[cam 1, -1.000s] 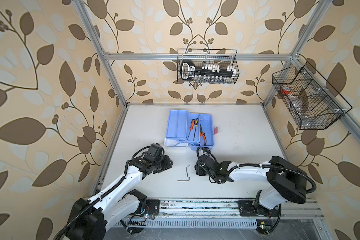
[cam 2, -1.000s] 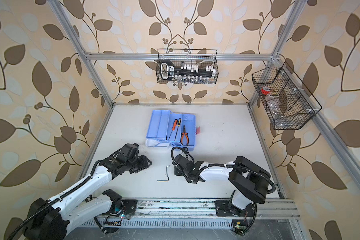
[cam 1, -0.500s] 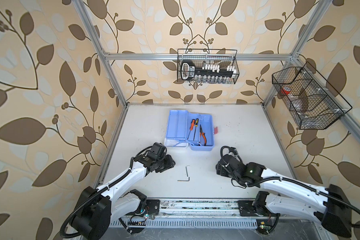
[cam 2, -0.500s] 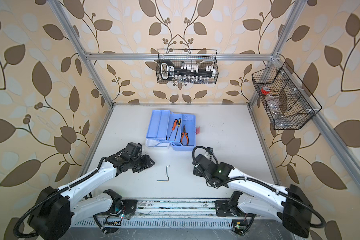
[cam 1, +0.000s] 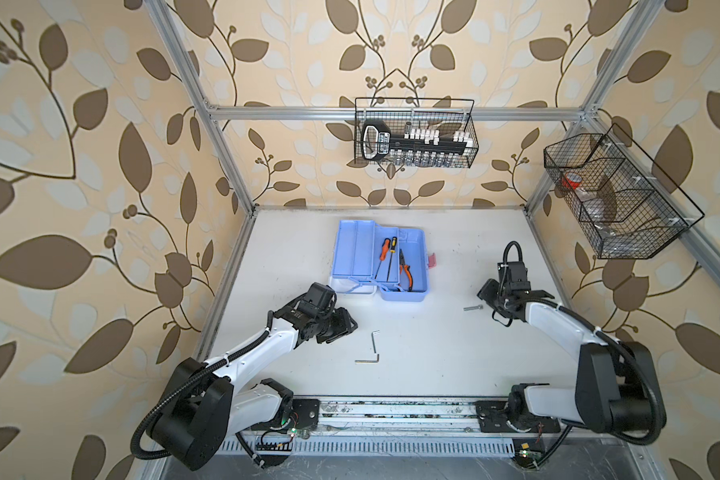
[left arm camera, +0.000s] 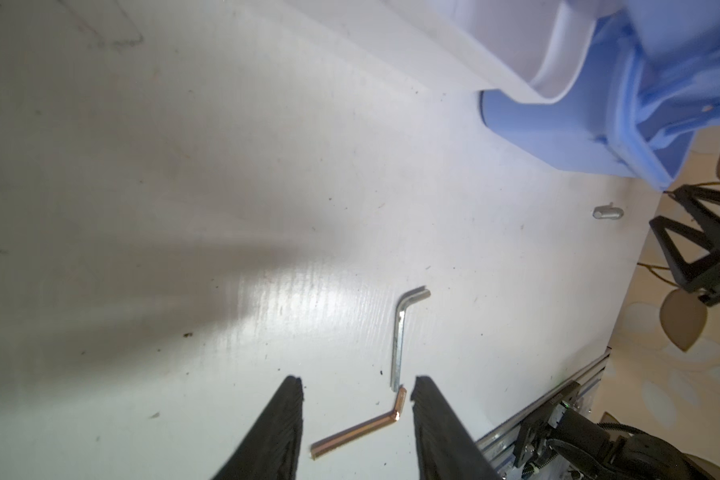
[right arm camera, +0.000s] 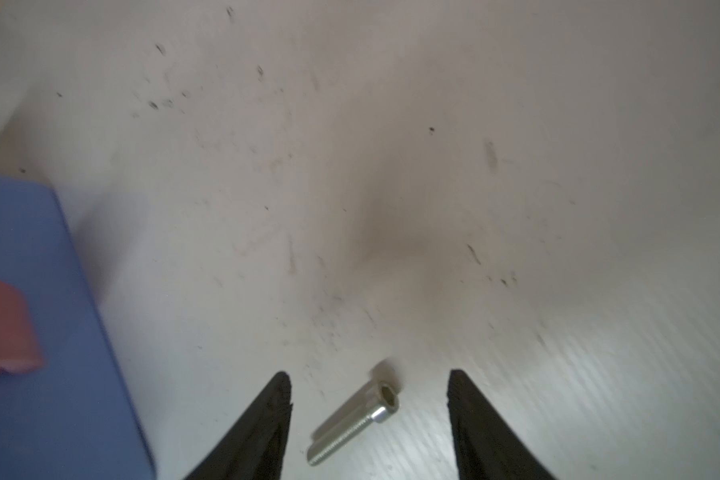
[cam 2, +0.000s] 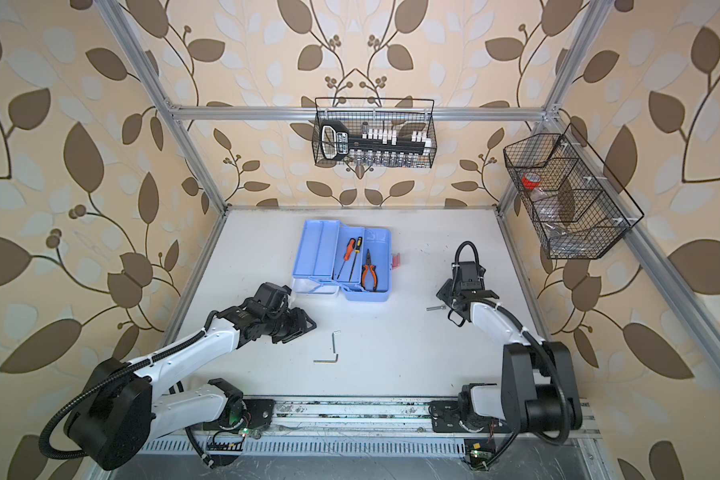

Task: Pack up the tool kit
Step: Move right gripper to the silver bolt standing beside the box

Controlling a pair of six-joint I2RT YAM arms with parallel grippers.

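**Both grippers low and spread: kit open, three loose pieces on the table**

The tool kit point(cam 1: 356, 249) sits open toward the back middle of the white table point(cam 1: 454, 365), its light blue tiers fanned out and the pinkish-red latch point(cam 1: 432, 259) on its right side. Inside it I see two screwdrivers point(cam 1: 385, 257) and the orange-black pliers point(cam 1: 406, 274) lying side by side.

My left gripper point(left arm camera: 358, 379) has its fingers spread and holds nothing. From its wrist camera the coppery hex key point(left arm camera: 358, 432) lies on the table between the two fingers. The silver hex key point(left arm camera: 400, 340) lies just beyond, its long end nearly meeting the coppery one's short end. In both top views the two keys lie in front of the kit, just right of this gripper.

My right gripper point(right arm camera: 367, 374) is spread too, and empty — the bolt point(right arm camera: 356, 419) lies flat on the table between its fingers, touching neither. In both top views the bolt is to the right of the kit, apart from it.
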